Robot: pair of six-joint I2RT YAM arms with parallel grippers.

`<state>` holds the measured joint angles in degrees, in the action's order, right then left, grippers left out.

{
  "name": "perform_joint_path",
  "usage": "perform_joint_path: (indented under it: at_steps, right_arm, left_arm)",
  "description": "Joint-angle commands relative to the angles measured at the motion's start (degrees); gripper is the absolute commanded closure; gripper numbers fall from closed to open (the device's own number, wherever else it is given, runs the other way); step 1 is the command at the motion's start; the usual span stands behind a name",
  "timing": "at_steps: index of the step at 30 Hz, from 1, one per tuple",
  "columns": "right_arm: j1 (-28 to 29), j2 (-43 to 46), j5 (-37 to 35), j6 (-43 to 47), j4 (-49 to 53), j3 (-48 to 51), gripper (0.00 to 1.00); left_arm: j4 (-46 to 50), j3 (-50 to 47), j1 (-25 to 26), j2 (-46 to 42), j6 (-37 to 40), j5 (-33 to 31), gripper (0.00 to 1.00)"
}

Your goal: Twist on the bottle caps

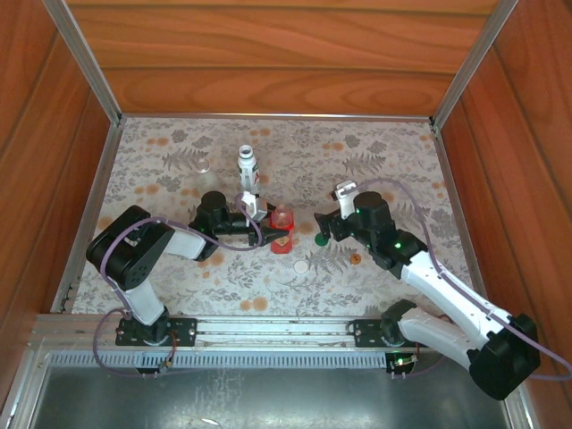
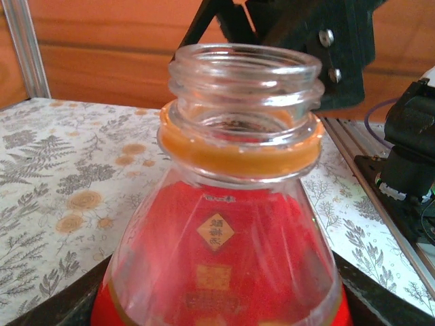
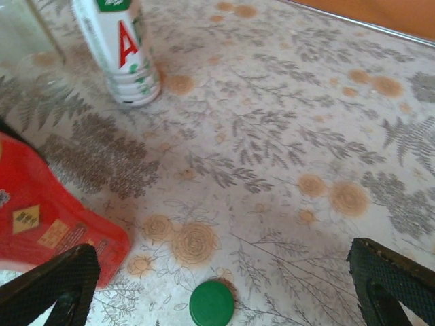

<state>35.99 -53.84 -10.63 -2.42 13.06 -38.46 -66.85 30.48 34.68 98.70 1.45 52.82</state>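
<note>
Red bottle (image 1: pixel 282 222) — uncapped, upright at worktop (image 1: pixel 393 152) centre — clasped at its body by left end effector (image 1: pixel 272 235). Right end effector (image 1: pixel 323 229) spread wide above green cap (image 3: pixel 212 303), at the bottle's 3 o'clock; white bottle (image 1: pixel 248 168) at 11 o'clock.

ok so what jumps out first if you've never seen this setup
The uncapped red bottle stands mid-table, flanked by the left gripper. Just right of it a green cap lies flat on the floral table below the open right gripper. A white labelled bottle stands behind.
</note>
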Motion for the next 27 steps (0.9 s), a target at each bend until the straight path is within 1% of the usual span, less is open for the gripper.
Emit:
perform_joint_path:
  at_steps: [1,2,3,5,6,11,12,15,17,24,25,27]
  right_arm:
    - [-0.2,2.1,-9.0,-14.4,9.8,-2.0,0.0]
    - [-0.1,2.4,-10.1,-19.0,11.8,-2.4,0.0]
    - [-0.1,2.7,-8.8,-21.9,14.6,-2.9,0.0]
    - [-0.2,3.4,-3.6,-22.0,18.7,-2.7,0.0]
    - [-0.1,3.7,-2.4,-21.4,20.4,-2.4,0.0]
    - [-0.4,4.4,-8.2,-30.0,26.1,2.4,0.0]
    - [-0.5,4.2,-8.8,-31.5,26.9,2.7,0.02]
    - [-0.7,2.5,-10.6,-36.0,28.0,4.6,0.09]
    - [-0.7,1.7,-11.1,-36.9,26.6,6.1,0.16]
    - [-0.7,-0.3,-13.9,-39.1,15.9,12.8,0.38]
    - [-0.7,-1.0,-14.5,-39.2,15.3,13.0,0.42]
    - [-0.7,-2.8,-14.8,-39.2,14.0,13.3,0.47]
  left_arm:
    - [-1.3,-0.6,1.0,-0.2,2.5,0.8,0.41]
    - [-1.3,-0.8,1.0,-0.3,2.9,0.7,0.41]
    - [-1.3,-1.0,1.0,-0.4,3.2,0.7,0.41]
    - [-1.4,-1.3,1.1,-0.3,3.8,0.6,0.41]
    - [-1.4,-1.4,1.0,-0.3,3.9,0.7,0.41]
    - [-1.4,-1.7,1.3,0.2,4.8,0.7,0.41]
    - [-1.4,-1.7,1.3,0.1,4.8,0.6,0.41]
    - [-1.4,-1.7,1.3,0.2,4.7,0.5,0.41]
    - [-1.4,-1.8,1.4,0.4,4.7,0.3,0.41]
    - [-1.4,-1.8,1.5,0.4,4.6,0.1,0.41]
    - [-1.4,-1.9,1.5,0.5,4.5,0.1,0.41]
    - [-1.4,-1.8,1.6,0.5,4.4,0.0,0.41]
